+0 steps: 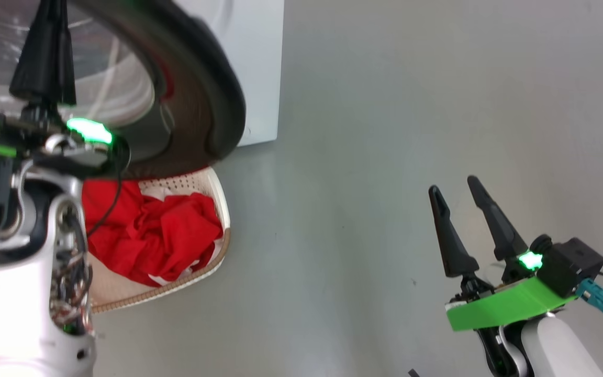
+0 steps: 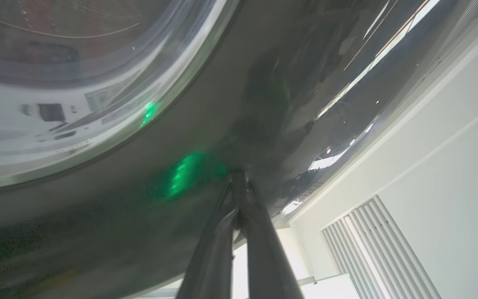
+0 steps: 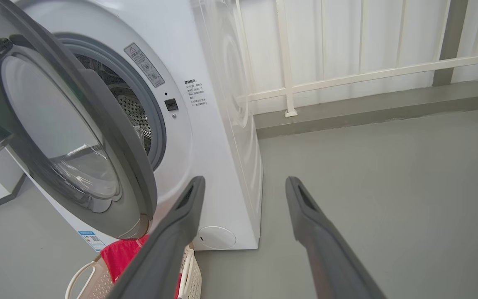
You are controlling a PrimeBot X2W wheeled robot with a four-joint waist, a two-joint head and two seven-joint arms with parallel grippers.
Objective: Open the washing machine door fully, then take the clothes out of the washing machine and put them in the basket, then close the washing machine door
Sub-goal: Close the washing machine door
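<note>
Basket (image 1: 222,220) holds red clothes (image 1: 149,235) (crumpled heap), under door (image 1: 212,94).

The washing machine door (image 2: 264,104) stands straight ahead of the left gripper (image 2: 239,175), its rim seemingly touching the fingertips; the basket (image 1: 219,209) lies below and behind that gripper, under the door's lower edge, with the clothes (image 1: 149,230) in it; the right gripper (image 1: 453,185) hangs well apart to the basket's right, over the floor (image 1: 385,157); the washing machine (image 3: 222,137) sits ahead and left of it.
</note>
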